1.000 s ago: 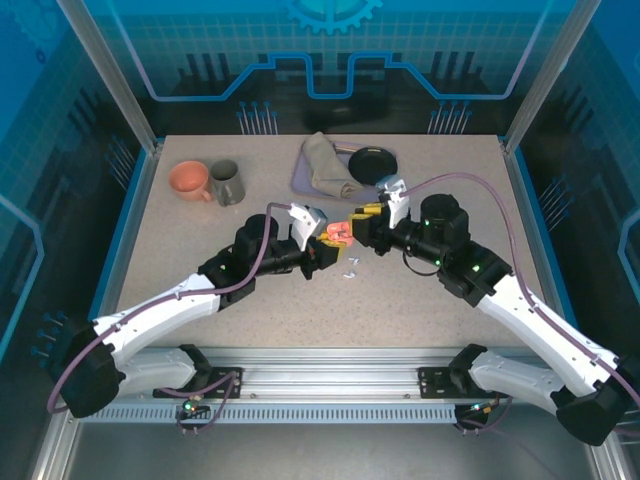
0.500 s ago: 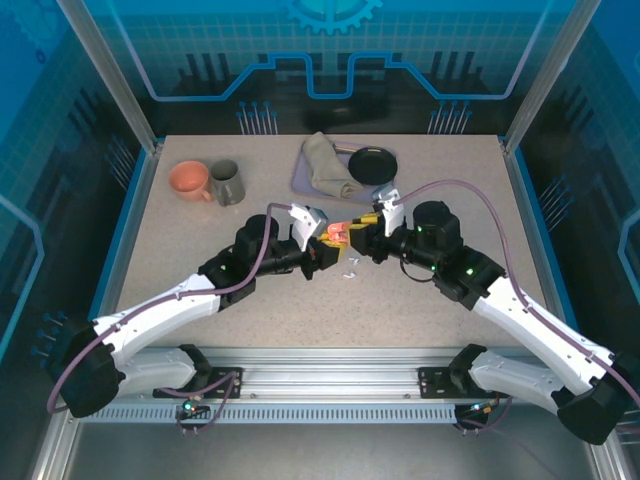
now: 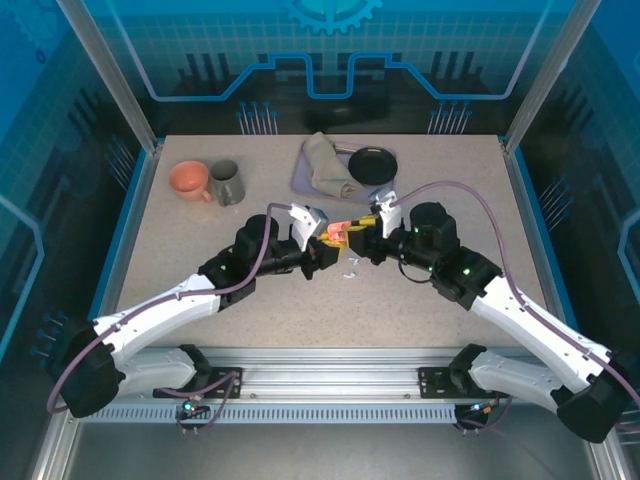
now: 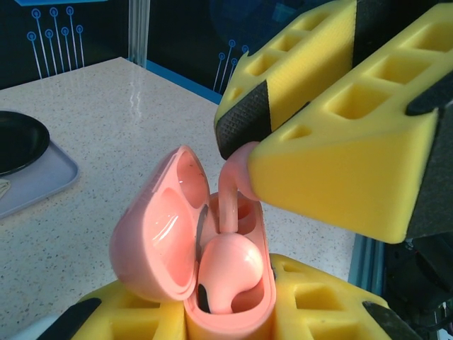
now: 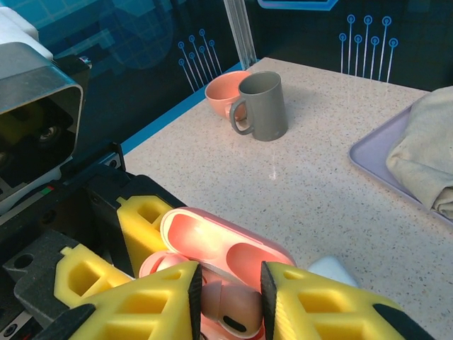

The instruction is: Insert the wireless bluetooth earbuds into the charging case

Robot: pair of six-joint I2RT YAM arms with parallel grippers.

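Observation:
My left gripper [image 4: 226, 322] is shut on the base of a salmon-pink charging case [image 4: 152, 241], held upright with its lid open to the left. One pink earbud [image 4: 230, 273] sits in the near pocket. My right gripper [image 5: 228, 297] is shut on a second pink earbud [image 5: 237, 315] right above the case, and its stem [image 4: 228, 202] reaches down into the far pocket. In the top view the two grippers meet at mid-table around the case [image 3: 336, 233]. Small white earbuds [image 3: 350, 269] lie on the table just below them.
A peach cup [image 3: 188, 180] and a grey mug [image 3: 226, 183] stand at the back left. A lilac tray [image 3: 300, 178] at the back centre holds a folded cloth [image 3: 325, 165] and a black dish [image 3: 372, 163]. A white rounded object [image 5: 333, 269] lies behind my right fingers.
My right gripper has moved down with the pink earbud and now stands over the open case. The left gripper and the case have stayed in place.

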